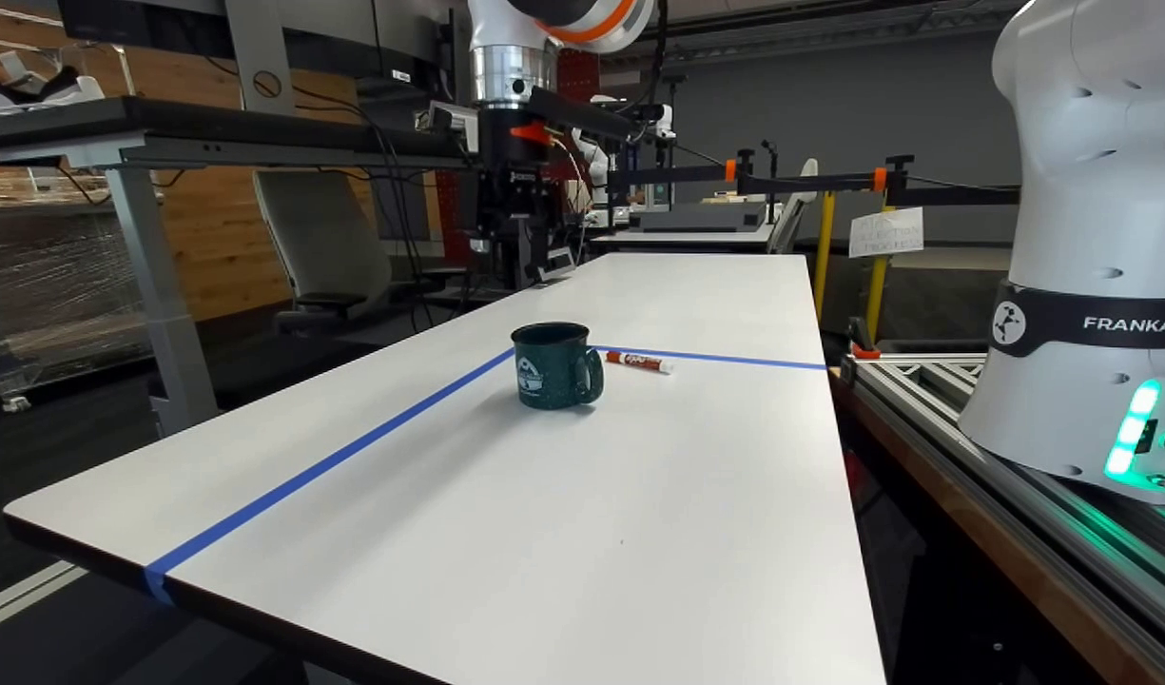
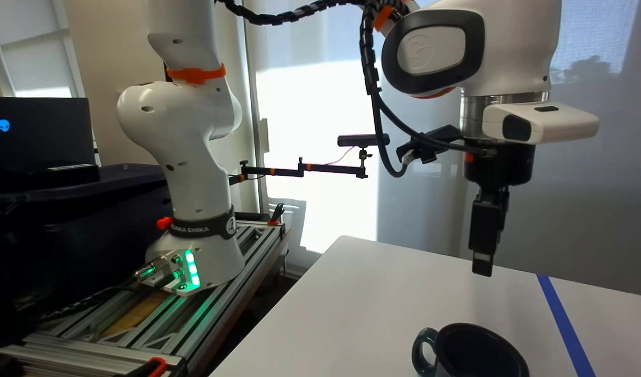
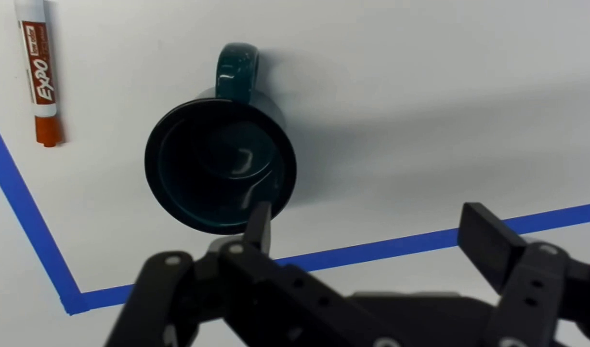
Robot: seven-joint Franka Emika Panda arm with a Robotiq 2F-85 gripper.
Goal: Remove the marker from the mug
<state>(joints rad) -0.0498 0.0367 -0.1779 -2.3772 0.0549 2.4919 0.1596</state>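
The dark teal-green mug (image 1: pixel 552 371) stands upright on the white table; it also shows in an exterior view (image 2: pixel 480 348) and in the wrist view (image 3: pixel 222 159). No marker shows in the part of its inside that I see. The reddish-orange marker (image 1: pixel 639 362) lies flat on the table beside the mug, apart from it; it also shows in the wrist view (image 3: pixel 42 74). It is out of view in an exterior view. My gripper (image 3: pixel 367 207) is open with nothing between its fingers. It hangs above the table (image 2: pixel 482 262); in the wrist view one fingertip overlaps the mug's rim.
Blue tape (image 1: pixel 354 447) forms a corner on the white table (image 1: pixel 639 533), near the mug and marker. The robot base (image 1: pixel 1086 400) stands on a metal frame along one table edge. A desk (image 1: pixel 259 138) and a chair (image 1: pixel 320 238) stand beyond the opposite edge.
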